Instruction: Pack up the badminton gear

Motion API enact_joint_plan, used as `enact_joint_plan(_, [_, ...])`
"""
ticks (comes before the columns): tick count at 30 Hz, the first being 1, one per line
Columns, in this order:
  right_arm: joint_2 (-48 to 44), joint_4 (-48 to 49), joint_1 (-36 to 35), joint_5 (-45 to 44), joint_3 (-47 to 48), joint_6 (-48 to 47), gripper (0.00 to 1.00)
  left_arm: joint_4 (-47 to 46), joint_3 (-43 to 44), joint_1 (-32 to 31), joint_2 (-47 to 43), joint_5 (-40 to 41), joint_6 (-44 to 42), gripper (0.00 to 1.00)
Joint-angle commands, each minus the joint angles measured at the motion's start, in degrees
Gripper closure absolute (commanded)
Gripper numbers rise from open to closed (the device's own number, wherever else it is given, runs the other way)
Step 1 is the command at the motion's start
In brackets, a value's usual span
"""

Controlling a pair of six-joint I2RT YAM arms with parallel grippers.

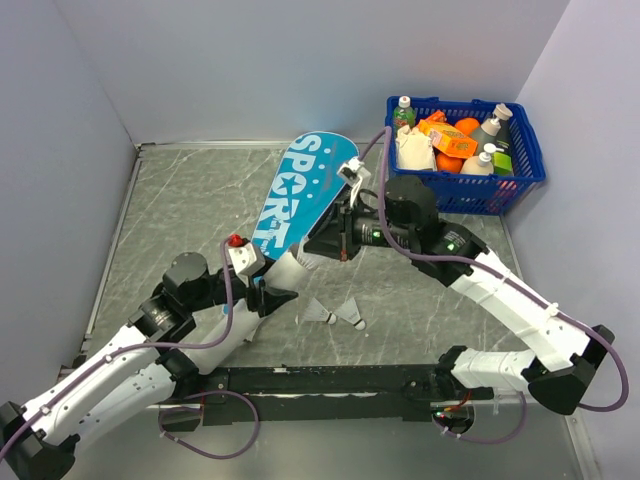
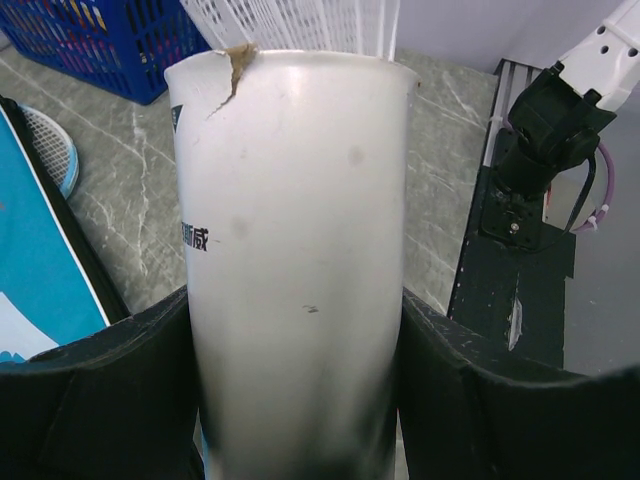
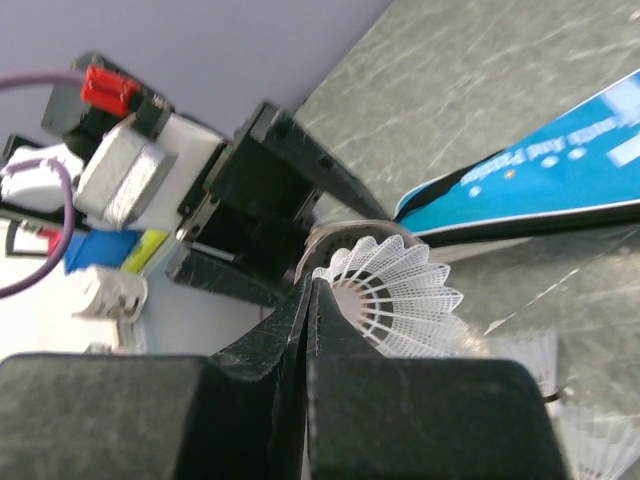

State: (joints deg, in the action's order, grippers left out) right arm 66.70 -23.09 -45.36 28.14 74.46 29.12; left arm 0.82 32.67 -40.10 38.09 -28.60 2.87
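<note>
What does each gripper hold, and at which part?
Left gripper clamps the tube across its body. Right gripper seems to pinch the shuttlecock by its skirt rim.

The left arm (image 1: 110, 375) and right arm (image 1: 520, 300) wear white shells dotted with small dark screws, linked by rounded black joints. A purple cable (image 1: 229, 295) trails along each. Both stand on a black rail (image 1: 320, 380) at the near edge of the bench (image 1: 190, 200). A red plug (image 1: 237, 241) caps the left wrist's white block.
</note>
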Motion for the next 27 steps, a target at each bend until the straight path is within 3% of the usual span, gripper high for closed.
enact_joint_plan(1, [-1.13, 2.44, -2.62, 1.30, -1.24, 1.20, 1.00, -3.98, -0.67, 0.02, -2.22, 0.21, 1.26, 0.99])
enact_joint_plan(13, [5.37, 2.53, -3.50, 6.74, 0.42, 0.94, 1.00, -6.88, -2.69, -0.07, -7.41, -5.94, 0.03, 0.99])
enact_joint_plan(27, [14.34, 0.33, -9.04, 13.87, 4.65, 0.93, 1.00, -7.06, -2.69, -0.07, -8.47, -4.62, -0.06, 0.99])
